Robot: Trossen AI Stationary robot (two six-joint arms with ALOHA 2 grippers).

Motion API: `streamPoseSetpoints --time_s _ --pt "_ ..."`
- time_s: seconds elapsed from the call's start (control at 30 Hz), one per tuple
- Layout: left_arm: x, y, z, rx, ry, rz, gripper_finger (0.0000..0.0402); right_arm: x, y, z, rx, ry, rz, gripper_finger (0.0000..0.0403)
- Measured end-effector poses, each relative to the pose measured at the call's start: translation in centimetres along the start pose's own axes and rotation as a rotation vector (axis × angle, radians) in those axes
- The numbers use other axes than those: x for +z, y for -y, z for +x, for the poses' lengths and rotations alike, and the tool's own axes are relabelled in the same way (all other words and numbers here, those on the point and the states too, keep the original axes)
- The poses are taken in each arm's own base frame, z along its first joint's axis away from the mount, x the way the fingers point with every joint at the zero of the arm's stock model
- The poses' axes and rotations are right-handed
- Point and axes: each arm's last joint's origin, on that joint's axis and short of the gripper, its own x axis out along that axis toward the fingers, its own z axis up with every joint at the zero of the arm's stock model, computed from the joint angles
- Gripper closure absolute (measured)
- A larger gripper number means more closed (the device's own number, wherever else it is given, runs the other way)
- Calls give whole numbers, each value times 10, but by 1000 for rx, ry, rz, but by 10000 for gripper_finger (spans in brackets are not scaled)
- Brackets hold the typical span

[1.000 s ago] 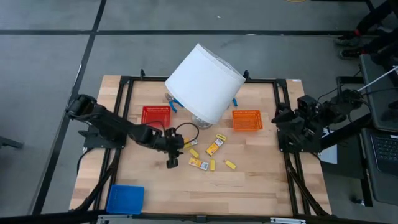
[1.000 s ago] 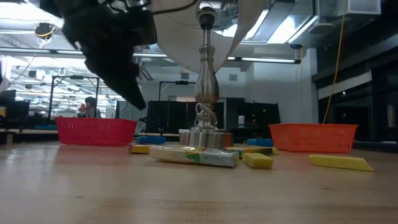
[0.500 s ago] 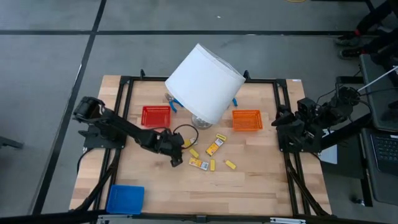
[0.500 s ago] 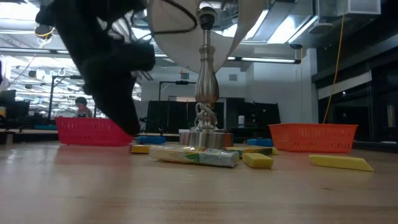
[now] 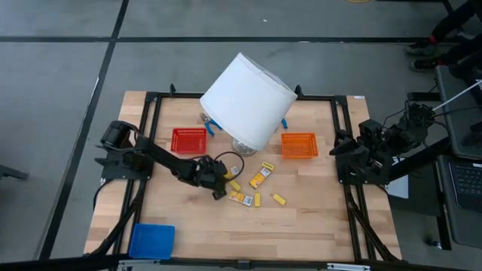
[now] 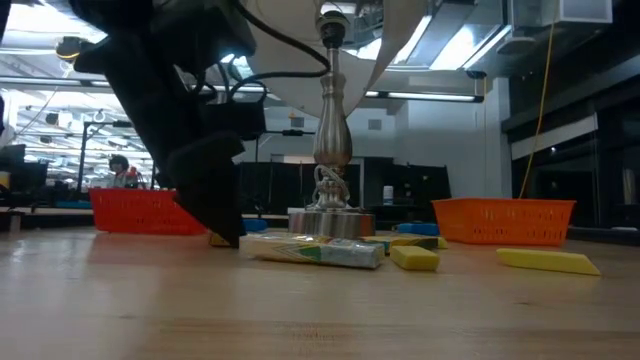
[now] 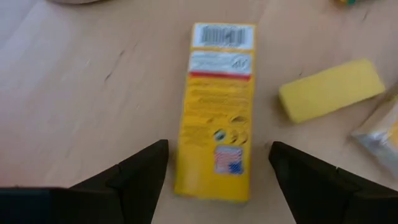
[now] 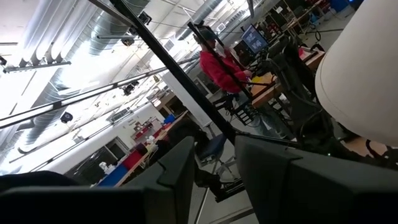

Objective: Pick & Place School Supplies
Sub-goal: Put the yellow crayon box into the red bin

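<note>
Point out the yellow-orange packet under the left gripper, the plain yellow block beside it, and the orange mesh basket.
Yellow-orange rectangular packet with white label (image 7: 216, 112), left wrist view: middle of its printed face.
Plain yellow short block (image 7: 331, 90), left wrist view: centre of its top face.
Orange mesh basket (image 5: 299, 145), high view: its mesh floor.

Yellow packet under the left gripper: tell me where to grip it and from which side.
Come straight down from above and close on its two long edges, near the middle. The yellow packet lies flat on the table, and the open left gripper already straddles its near end, lined up with its length.
</note>
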Motion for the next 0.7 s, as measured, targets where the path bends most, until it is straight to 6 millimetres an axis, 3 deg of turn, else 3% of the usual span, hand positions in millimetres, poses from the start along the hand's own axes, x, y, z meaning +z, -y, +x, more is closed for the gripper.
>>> streamPoseSetpoints --time_s 0.23,0.7 --pt "-2 -1 3 16 -21 -46 130 0 0 0 -3 2 1 282" --pt "1 -9 0 26 -49 -169 243 -1 0 2 -15 5 15 282"
